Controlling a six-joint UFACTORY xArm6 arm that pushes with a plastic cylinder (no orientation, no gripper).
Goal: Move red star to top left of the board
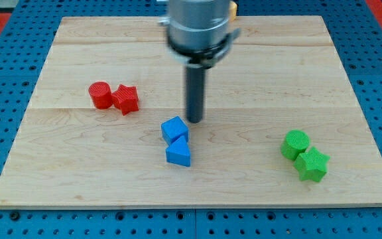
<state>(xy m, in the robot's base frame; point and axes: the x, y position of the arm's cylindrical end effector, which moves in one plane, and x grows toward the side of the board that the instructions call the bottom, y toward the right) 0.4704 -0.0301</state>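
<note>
The red star lies at the board's left-middle, touching a red cylinder on its left. My tip stands near the board's centre, well to the right of the red star and slightly lower in the view. It is just above and to the right of a blue cube. The rod comes down from the grey arm at the view's top.
A blue triangular block sits just below the blue cube, touching it. A green cylinder and a green star sit together at the lower right. The wooden board lies on a blue pegboard.
</note>
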